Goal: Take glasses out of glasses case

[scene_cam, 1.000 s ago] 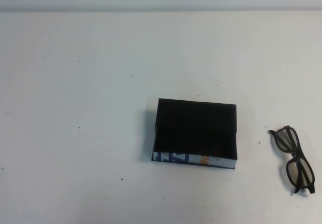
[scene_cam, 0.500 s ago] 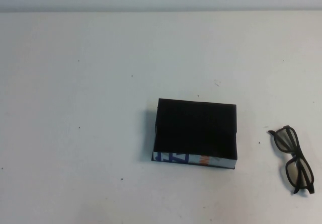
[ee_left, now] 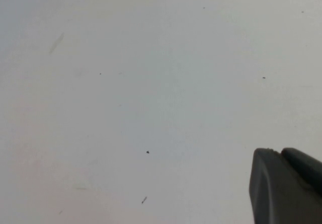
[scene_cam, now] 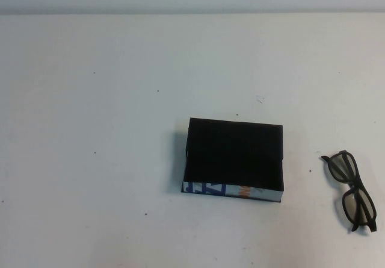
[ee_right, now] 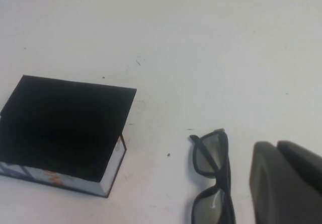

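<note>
The glasses case [scene_cam: 234, 158] is a shallow black box, open, lying mid-table with its white printed side toward me. Its black interior holds nothing I can see. It also shows in the right wrist view [ee_right: 65, 128]. The dark-framed glasses [scene_cam: 352, 190] lie folded on the table to the right of the case, apart from it, and show in the right wrist view [ee_right: 214, 183]. My right gripper [ee_right: 275, 144] is shut and empty, above the table just beside the glasses. My left gripper [ee_left: 276, 151] is shut and empty over bare table. Neither arm shows in the high view.
The white table [scene_cam: 108, 99] carries only small dark specks. Its far edge meets a pale wall at the back [scene_cam: 192, 12]. The glasses lie close to the high view's right edge.
</note>
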You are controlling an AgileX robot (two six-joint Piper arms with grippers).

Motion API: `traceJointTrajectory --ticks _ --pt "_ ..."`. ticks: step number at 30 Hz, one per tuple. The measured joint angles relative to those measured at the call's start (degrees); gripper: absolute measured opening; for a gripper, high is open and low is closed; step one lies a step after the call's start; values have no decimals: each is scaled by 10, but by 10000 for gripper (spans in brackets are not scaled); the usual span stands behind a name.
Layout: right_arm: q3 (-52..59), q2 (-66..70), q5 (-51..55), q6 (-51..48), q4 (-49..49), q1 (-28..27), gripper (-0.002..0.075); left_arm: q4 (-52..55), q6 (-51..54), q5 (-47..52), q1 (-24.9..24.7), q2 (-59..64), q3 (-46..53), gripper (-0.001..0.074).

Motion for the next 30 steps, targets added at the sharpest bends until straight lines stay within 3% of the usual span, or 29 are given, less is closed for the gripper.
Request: traceJointTrajectory --ticks 5,11,21,30 --pt "22 -7 0 0 4 0 -16 0 0 0 0 0 0 -4" --pt "61 -128 -3 0 -10 0 -16 0 0 0 0 0 0 -4" --pt "187 -292 -176 -1 -16 0 -16 0 0 0 0 0 0 -4" --pt "267 -303 -181 -1 -16 -3 -16 0 0 0 0 0 0 -4"
